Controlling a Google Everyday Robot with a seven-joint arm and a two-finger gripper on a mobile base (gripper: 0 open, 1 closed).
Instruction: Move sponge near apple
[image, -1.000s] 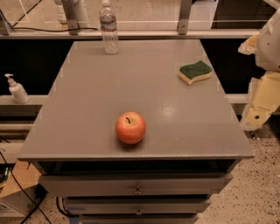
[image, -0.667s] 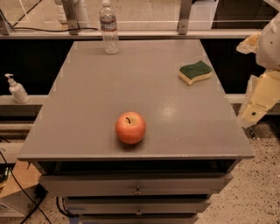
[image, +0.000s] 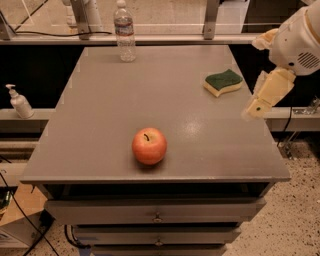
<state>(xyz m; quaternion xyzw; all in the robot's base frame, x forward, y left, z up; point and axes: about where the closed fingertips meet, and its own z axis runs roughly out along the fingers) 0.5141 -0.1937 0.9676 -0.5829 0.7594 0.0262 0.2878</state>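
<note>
The cream-coloured two-finger gripper (image: 257, 105), carried on the white arm at the right of the view, has been brought inward over the last second. It is now seen just past the right edge of the flat grey cabinet top (image: 100, 150), whereas it was further out to the right before. Nothing else has been displaced: the small wavy-edged sponge with a dark green scrub top over pale yellow foam (image: 223, 82) is found in the same place near the far right edge of the cabinet top. The round red-orange apple with yellowish patches and a short dark stem (image: 149, 145) is likewise unmoved near the front, roughly at mid-width. The two are well apart, so the task itself is judged not yet begun; only the approach toward the sponge appears to be under way.

The gripper is held in the air, near the sponge but apart from it, on its right and nearer side. Nothing is held or touched by it. It is spread fully open.

A clear plastic water bottle (image: 124, 31) is stood at the far edge, well clear of both items.
</note>
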